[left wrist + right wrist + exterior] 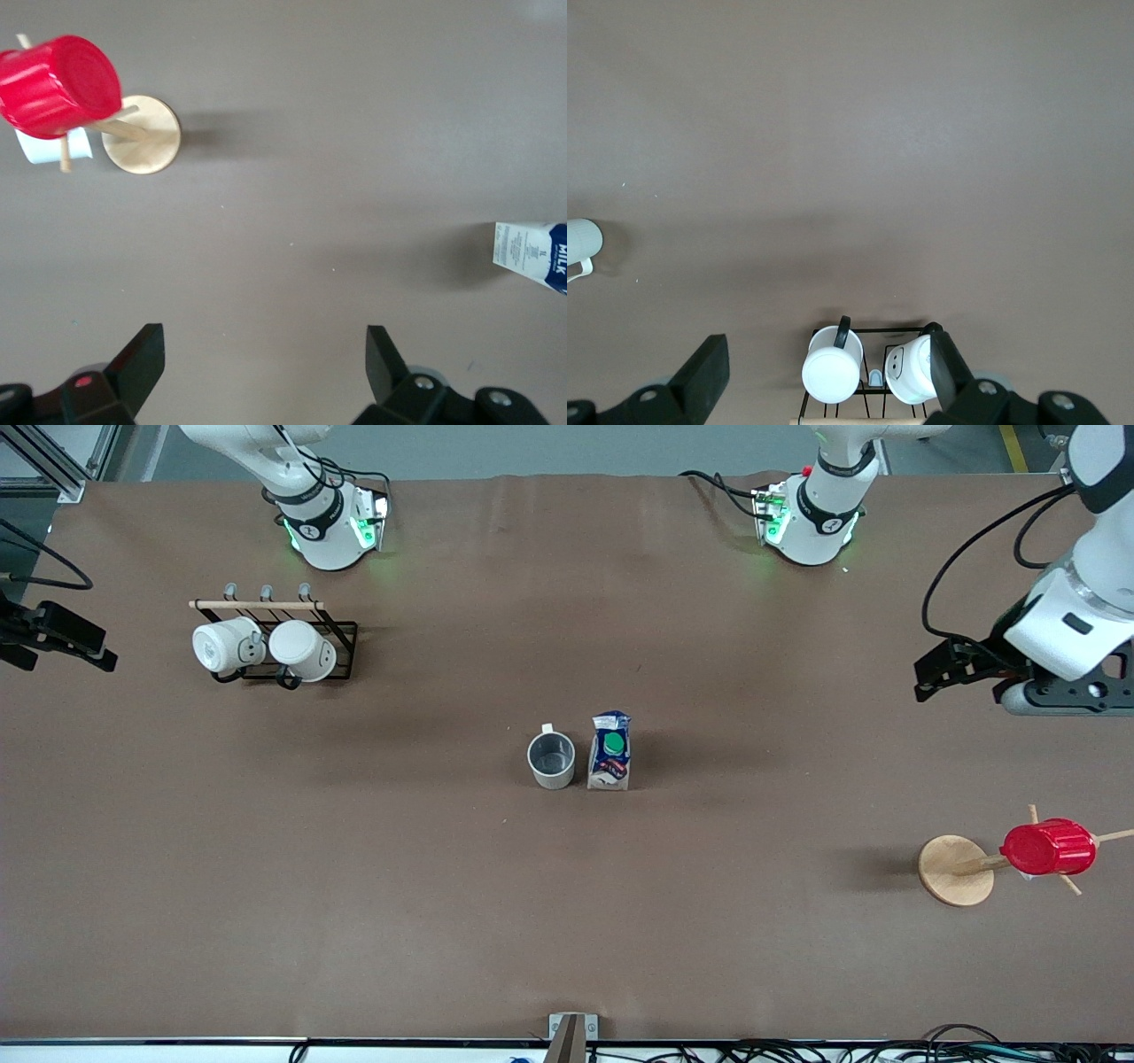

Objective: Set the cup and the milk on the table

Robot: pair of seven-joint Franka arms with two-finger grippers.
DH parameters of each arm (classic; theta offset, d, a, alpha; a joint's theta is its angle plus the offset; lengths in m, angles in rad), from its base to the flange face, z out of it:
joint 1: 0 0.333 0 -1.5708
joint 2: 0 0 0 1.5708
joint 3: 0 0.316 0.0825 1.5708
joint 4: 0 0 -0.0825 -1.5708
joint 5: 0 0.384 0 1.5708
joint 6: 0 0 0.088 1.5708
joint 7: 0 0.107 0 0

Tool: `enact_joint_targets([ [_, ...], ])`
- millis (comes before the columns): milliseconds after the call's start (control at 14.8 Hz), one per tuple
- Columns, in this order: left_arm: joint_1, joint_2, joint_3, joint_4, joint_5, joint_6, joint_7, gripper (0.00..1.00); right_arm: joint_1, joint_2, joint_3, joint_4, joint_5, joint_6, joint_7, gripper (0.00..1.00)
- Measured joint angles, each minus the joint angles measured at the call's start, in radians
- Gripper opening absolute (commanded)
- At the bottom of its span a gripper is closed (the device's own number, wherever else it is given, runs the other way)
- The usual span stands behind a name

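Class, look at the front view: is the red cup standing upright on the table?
No. The red cup hangs tipped on a peg of the wooden stand, off the table.

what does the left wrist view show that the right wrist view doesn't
Only the left wrist view shows the milk at its edge, the red cup on its wooden stand, and the open left gripper. Only the right wrist view shows the cup, just a sliver, two white mugs on a black rack, and the open right gripper. Both show the bare brown table.
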Motion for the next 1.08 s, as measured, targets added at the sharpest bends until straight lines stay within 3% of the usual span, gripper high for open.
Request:
enact_joint_targets([
  [1079, -0.006, 0.003, 0.015, 0.015, -0.037, -0.063, 0.042, 0.99, 0.000, 0.000, -0.003, 0.000, 0.000, -0.001, -0.001, 1.00],
])
